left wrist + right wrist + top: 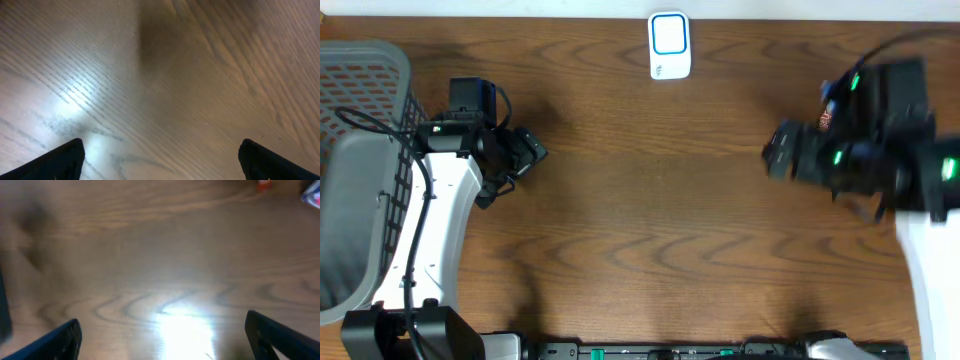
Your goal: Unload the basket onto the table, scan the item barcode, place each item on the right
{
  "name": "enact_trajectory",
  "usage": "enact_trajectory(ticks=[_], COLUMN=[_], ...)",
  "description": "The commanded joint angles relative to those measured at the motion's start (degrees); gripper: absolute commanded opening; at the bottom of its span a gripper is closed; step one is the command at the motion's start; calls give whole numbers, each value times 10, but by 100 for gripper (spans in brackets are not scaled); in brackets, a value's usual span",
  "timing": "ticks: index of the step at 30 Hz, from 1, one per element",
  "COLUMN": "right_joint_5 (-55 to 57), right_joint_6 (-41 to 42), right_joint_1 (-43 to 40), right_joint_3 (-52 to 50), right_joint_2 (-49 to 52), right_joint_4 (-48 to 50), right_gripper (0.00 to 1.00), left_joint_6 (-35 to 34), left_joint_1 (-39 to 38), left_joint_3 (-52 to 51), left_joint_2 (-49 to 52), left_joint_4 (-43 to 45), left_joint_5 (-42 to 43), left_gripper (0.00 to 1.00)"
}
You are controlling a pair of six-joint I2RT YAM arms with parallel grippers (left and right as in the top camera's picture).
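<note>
Here, the left claw [161,145] stands wide open with nothing in it. Its dark fingertips [65,160] sit at the lower corners of the wrist view, and only the bare wood of the worktop [165,75] shows between them. The right claw [163,322] is likewise spread wide and empty over the wood. At the top right edge of its wrist view we see a small colourful item [311,196], cut off by the frame and too blurred to name. From overhead, the white barcode scanner [669,45] lies at the middle of the far edge, well apart from both claws. A grey mesh basket [360,150] stands at the left edge, beside the left arm.
</note>
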Motion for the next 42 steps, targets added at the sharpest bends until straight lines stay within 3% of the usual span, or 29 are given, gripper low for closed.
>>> enact_trajectory(ticks=[1, 8, 12, 26, 29, 36, 42], right_joint_5=[20, 17, 17, 65, 60, -36, -47], right_joint_6=[10, 89, 144, 130, 99, -47, -55], right_joint_1=[52, 85, 85, 85, 85, 58, 5], right_joint_3=[-107, -228, -248, -275, -315, -488, -637], right_joint_2=[-93, -213, -234, -234, -234, -305, -411], right_joint_4=[33, 42, 31, 58, 113, 363, 518], right_gripper=[99, 99, 99, 99, 99, 99, 99], left_joint_6=[3, 3, 3, 3, 3, 3, 3], left_joint_1=[3, 3, 3, 3, 3, 3, 3], left_joint_3=[0, 0, 0, 0, 0, 0, 0], left_joint_2=[-2, -2, -2, -2, -2, -2, -2], left_joint_4=[-1, -1, -1, -1, -1, -1, -1], left_joint_5=[-6, -6, -6, -6, -6, -6, -6], left_gripper=[98, 98, 98, 98, 98, 98, 98])
